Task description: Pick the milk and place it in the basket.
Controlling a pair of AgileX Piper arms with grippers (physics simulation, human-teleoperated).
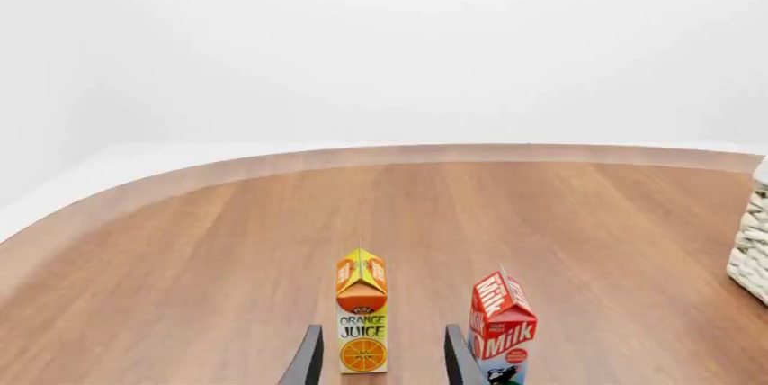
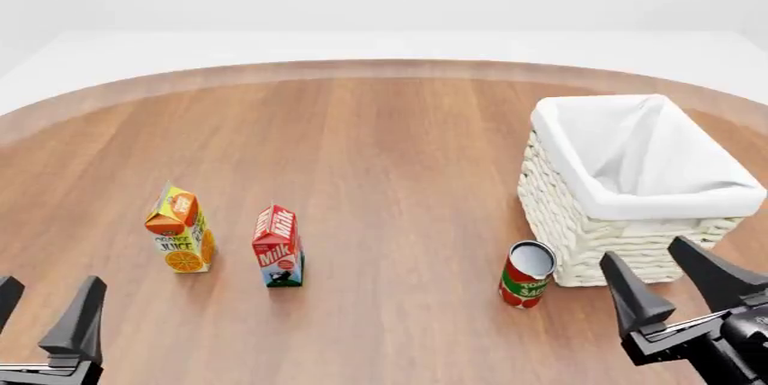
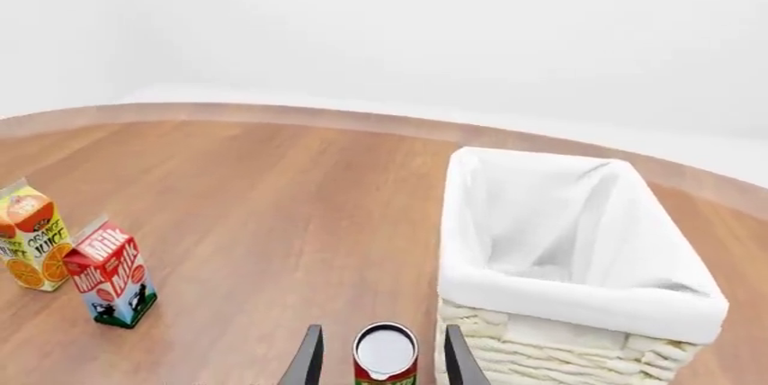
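Observation:
The milk point(image 2: 277, 247) stands upright on the wooden table, left of centre, with its red top and blue-green band. It also shows in the left wrist view point(image 1: 502, 326) and the right wrist view point(image 3: 111, 273). The basket point(image 2: 560, 223) stands at the right, white cloth over its rim, and nothing shows inside it; the right wrist view shows it too point(image 3: 576, 299). My left gripper point(image 2: 42, 302) is open and empty at the near left, short of the cartons. My right gripper point(image 2: 646, 255) is open and empty, near the basket's front.
An orange juice carton point(image 2: 180, 230) stands just left of the milk, in line with my left gripper's open fingers point(image 1: 456, 356). A red tomato sauce can point(image 2: 526, 274) stands by the basket's near left corner, ahead of my right gripper point(image 3: 379, 349). The table's curved edge point(image 2: 360, 68) runs along the back.

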